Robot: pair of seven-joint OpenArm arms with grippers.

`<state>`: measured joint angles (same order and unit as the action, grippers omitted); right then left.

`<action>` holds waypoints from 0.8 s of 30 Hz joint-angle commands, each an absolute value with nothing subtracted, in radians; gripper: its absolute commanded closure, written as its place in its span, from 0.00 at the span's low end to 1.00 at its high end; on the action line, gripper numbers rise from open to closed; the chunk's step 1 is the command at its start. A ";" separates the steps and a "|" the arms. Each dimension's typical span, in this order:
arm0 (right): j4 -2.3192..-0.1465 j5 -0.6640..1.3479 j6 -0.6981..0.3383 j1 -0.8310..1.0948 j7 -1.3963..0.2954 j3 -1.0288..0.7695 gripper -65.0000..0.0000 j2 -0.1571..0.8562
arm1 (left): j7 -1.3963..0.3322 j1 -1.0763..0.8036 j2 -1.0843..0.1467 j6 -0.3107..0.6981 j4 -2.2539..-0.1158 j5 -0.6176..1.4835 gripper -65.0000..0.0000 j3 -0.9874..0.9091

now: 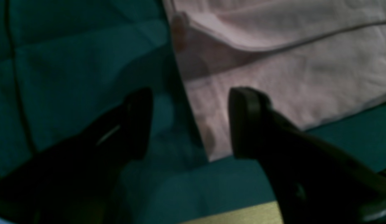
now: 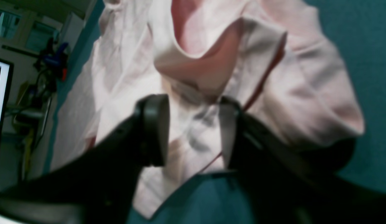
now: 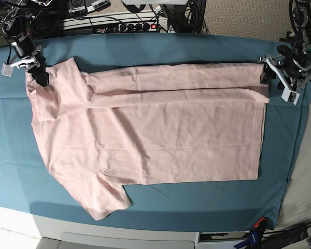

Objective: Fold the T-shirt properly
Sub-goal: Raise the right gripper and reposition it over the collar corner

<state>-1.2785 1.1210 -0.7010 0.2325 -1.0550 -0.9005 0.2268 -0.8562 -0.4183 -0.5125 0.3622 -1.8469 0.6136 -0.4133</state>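
A teal table cloth [image 3: 160, 199] is covering the work surface, with cables and a power strip [image 3: 129, 25] crowding the upper edge of the base view. The T-shirt [image 3: 155, 140] is lying plain side up across the middle of the cloth, collar toward the frame's left and hem toward its right, its upper long edge already turned inward as a narrow band while one sleeve is sticking out at the lower left.

The right gripper [image 2: 193, 130], at the upper left of the base view, is straddling bunched fabric near the collar, its jaws spread with cloth between them; whether they are actually pinching is hard to say through the blur. The left gripper [image 1: 189, 121], at the upper right, is hovering over the hem corner with jaws wide apart, one finger over the shirt and one over the cloth.

If only one side is gripping when the arms move, the folded band will probably be dragged askew. The left jaws might later catch the table cloth along with the hem, lifting both.
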 commanded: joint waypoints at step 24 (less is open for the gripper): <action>-1.290 1.107 -0.698 0.147 -1.106 -0.903 0.69 0.249 | -0.841 -0.416 -0.529 0.363 -1.861 0.624 0.41 -0.422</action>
<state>-1.2804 1.0912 -0.6994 0.1520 -1.1149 -0.9005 0.2279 -0.8562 -0.4183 -0.5125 0.3622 -1.8469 0.6136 -0.4133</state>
